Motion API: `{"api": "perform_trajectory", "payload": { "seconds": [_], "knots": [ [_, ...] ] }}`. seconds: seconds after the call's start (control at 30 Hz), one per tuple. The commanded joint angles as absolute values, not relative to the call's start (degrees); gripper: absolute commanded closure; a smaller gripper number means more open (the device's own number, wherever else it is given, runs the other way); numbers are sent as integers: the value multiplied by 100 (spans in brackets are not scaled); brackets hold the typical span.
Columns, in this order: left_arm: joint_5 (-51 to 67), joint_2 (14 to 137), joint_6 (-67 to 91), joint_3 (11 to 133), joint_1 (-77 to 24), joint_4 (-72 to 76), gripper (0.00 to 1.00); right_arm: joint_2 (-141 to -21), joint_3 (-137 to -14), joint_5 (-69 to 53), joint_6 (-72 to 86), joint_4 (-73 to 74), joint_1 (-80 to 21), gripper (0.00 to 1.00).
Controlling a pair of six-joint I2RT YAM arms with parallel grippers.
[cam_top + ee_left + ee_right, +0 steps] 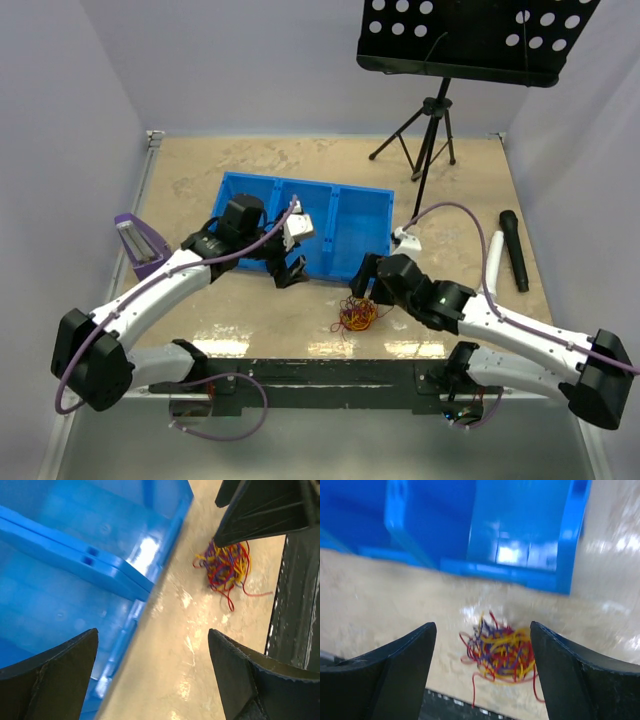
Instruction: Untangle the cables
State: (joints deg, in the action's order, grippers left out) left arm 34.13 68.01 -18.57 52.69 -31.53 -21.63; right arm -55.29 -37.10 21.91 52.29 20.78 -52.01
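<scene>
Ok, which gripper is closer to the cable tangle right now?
Right. The right gripper hovers just beyond the cables, almost over them. The left gripper is farther off to their left, at the blue bin's near edge.

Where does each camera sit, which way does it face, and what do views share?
Top external: high behind the bases, looking down on table, blue bin and cables; left arm and right arm show.
Left wrist: on the left arm, looking across the bin's edge toward the cables; open left end effector frames the bottom.
Right wrist: on the right arm, looking down at the cables, bin beyond; open right end effector frames the bottom.
Shared: all three show cables and bin.
</scene>
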Motion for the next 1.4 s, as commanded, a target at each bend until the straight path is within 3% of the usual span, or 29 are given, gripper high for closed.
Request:
{"api": "perform_trajectory", "payload": {
  "seconds": [0.0, 0.13, 0.37, 0.43, 0.7, 0.97, 1.2, 1.37],
  "knots": [
    [3682, 7127, -2346, 5071, -3348, -2373, 5, -5632, -3533, 1784, 6231, 2162, -5546, 21],
    [3797, 7216, -2496, 4931, -3436, -2356, 8, -6283, -3595, 1801, 6231, 1908, -5686, 27],
    [3876, 7128, -2820, 4817, -3454, -2303, 12, -6882, -3568, 1275, 6284, 836, -5932, 51],
    [3920, 7049, -3057, 4755, -3463, -2294, 12, -6821, -3577, 1143, 6328, 572, -6046, 54],
    [4078, 7172, -3313, 4711, -3568, -2347, 12, -6688, -3946, 1424, 6249, 905, -6082, 55],
    [3929, 7435, -3155, 4720, -3639, -1995, 13, -5934, -4421, 2171, 6179, 2328, -6082, 39],
    [3955, 7462, -3041, 4816, -3639, -2012, 13, -5301, -3886, 2074, 6609, 3172, -6082, 40],
    [3902, 7392, -2997, 4939, -3639, -2118, 13, -5369, -3525, 2118, 6653, 2770, -6082, 41]
  ]
}}
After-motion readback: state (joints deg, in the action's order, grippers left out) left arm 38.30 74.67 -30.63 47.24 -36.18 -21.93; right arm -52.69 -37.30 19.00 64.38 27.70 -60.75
